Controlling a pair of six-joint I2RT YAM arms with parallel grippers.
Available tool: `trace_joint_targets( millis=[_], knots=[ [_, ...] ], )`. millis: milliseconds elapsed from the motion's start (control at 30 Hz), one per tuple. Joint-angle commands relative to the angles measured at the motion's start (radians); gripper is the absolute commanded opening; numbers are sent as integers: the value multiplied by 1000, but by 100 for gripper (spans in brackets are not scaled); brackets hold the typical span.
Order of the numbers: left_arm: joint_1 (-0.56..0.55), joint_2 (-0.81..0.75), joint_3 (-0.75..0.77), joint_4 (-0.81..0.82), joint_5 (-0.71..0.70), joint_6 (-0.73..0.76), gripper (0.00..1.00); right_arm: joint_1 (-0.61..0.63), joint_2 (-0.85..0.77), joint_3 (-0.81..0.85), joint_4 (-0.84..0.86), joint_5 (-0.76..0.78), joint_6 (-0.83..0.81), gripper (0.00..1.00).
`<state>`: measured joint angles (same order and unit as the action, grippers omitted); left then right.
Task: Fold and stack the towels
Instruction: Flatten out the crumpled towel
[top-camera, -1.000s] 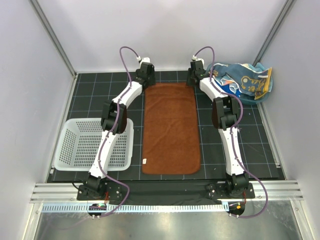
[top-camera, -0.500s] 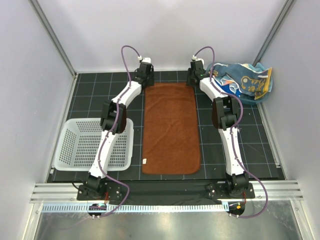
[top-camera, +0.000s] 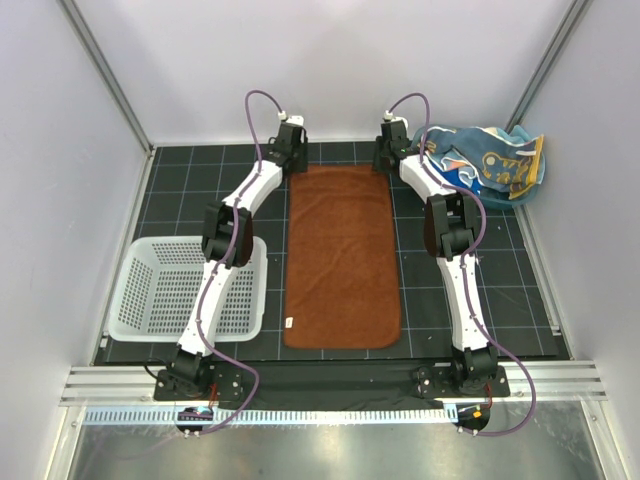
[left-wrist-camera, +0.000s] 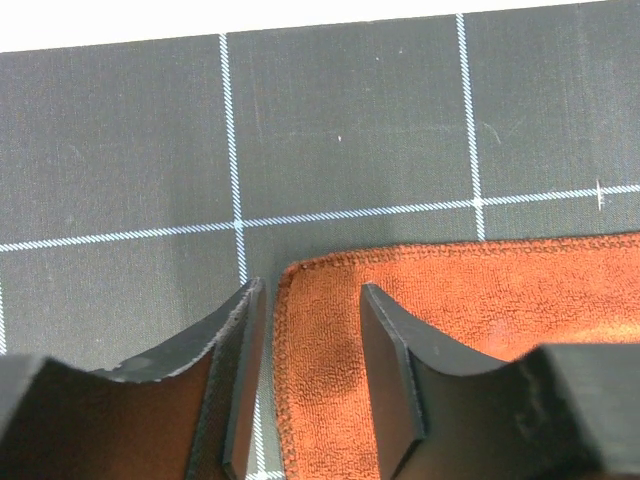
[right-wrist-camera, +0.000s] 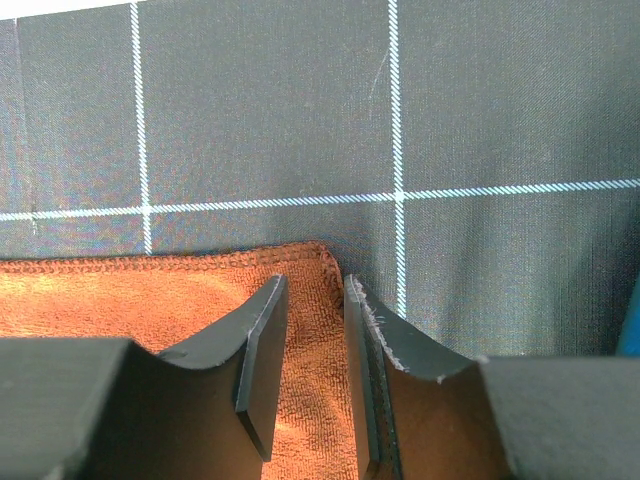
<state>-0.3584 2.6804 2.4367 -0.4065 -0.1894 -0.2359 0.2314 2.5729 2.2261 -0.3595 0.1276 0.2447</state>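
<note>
A rust-brown towel (top-camera: 340, 255) lies flat and lengthwise on the black mat between my two arms. My left gripper (top-camera: 292, 158) is at its far left corner and my right gripper (top-camera: 386, 158) at its far right corner. In the left wrist view the left gripper (left-wrist-camera: 312, 292) is open and straddles the towel's corner (left-wrist-camera: 330, 320), which lies flat. In the right wrist view the right gripper (right-wrist-camera: 314, 284) is open with a narrower gap, the towel's corner (right-wrist-camera: 315, 330) between its fingers. A heap of other towels (top-camera: 490, 165), light blue with orange spots on top, sits at the back right.
A white mesh basket (top-camera: 150, 300) stands at the left, beside the left arm. The heap of towels sits by the right wall in the back corner. White walls and metal posts close in the mat on three sides.
</note>
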Motion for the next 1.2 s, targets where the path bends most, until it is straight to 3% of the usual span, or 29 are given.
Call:
trace_joint_targets(
  millis=[0,167,567,800,1167],
  knots=[
    [18,18,62,-29,33,-23,45,-4,-40,7,31,-17,19,36],
    [30,19,62,-35,48,-49,44,-7,-54,-5,33,-31,24,36],
    [33,19,62,-41,79,-57,32,-24,-48,0,40,-74,30,36],
    [33,10,35,20,88,-66,26,-40,-40,10,48,-103,25,28],
    [36,-17,-27,133,76,-109,9,-69,-16,38,68,-164,25,12]
  ],
)
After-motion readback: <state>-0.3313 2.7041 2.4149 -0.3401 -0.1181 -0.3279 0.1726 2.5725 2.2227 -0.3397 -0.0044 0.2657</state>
